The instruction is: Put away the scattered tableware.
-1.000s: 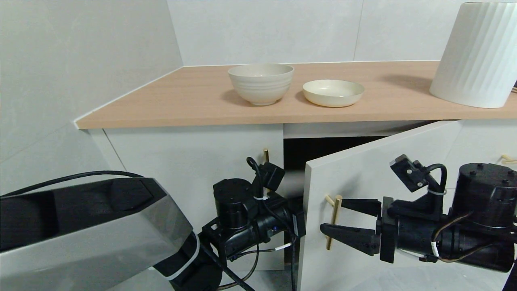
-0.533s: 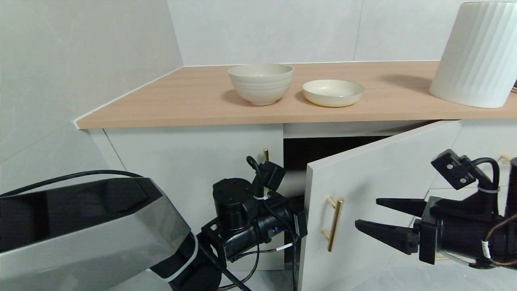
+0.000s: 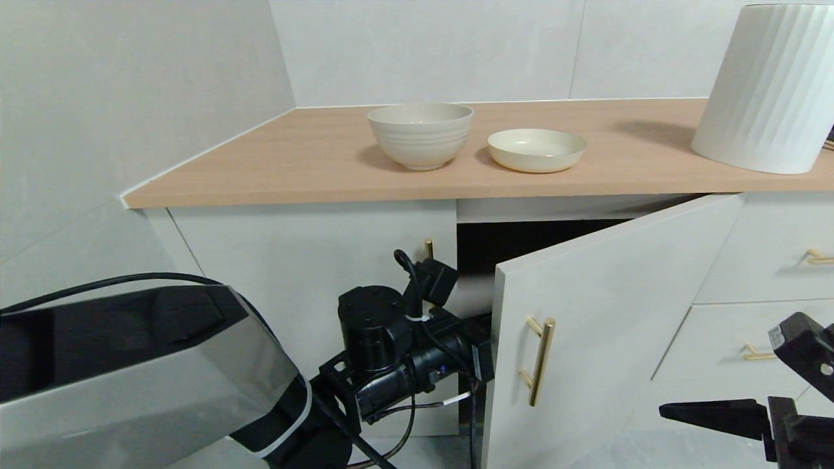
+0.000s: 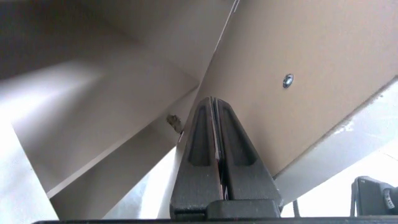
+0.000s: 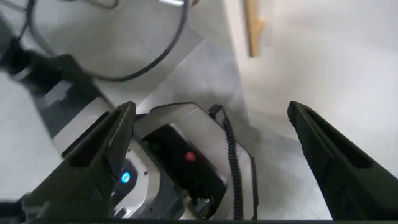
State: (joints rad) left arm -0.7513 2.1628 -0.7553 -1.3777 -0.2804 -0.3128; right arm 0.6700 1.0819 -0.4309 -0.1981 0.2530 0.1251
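Biggest thing in play is the white low cabinet (image 3: 313, 260) across the middle of the head view, capped by a light wooden countertop (image 3: 313, 163). Its white flat right-hand door (image 3: 606, 312) stands swung out toward five o'clock, and the compartment behind it shows dark at the centre. That, I'd say, is where the tableware is headed.

Up at two o'clock a tall white ribbed cylinder (image 3: 769, 91) stands on the countertop, well apart from the dishes.

Now the arms. The left gripper (image 4: 214, 102) has its fingers pressed together with nothing between them. The tip sits right against the door's inner face near its free edge, at six o'clock of the dark opening. My read is that it is propping the door open or pushing it wider. The right gripper (image 5: 209, 109) hangs low at five o'clock with its fingers spread wide and empty. It is well apart from the door, free, I'd judge, to go up for a dish.

Two pieces of tableware wait. One cream ribbed deep bowl (image 3: 420, 135) sits at twelve o'clock. One cream shallow dish (image 3: 537, 149) sits just beside it at its three o'clock, not touching. Both are upright on the countertop above the opening, not yet put away.

Smallest are four brass handles: a bar handle (image 3: 539, 359) on the open door, one (image 3: 429, 249) on the shut left door, and two drawer pulls (image 3: 819, 256) at three and four o'clock.
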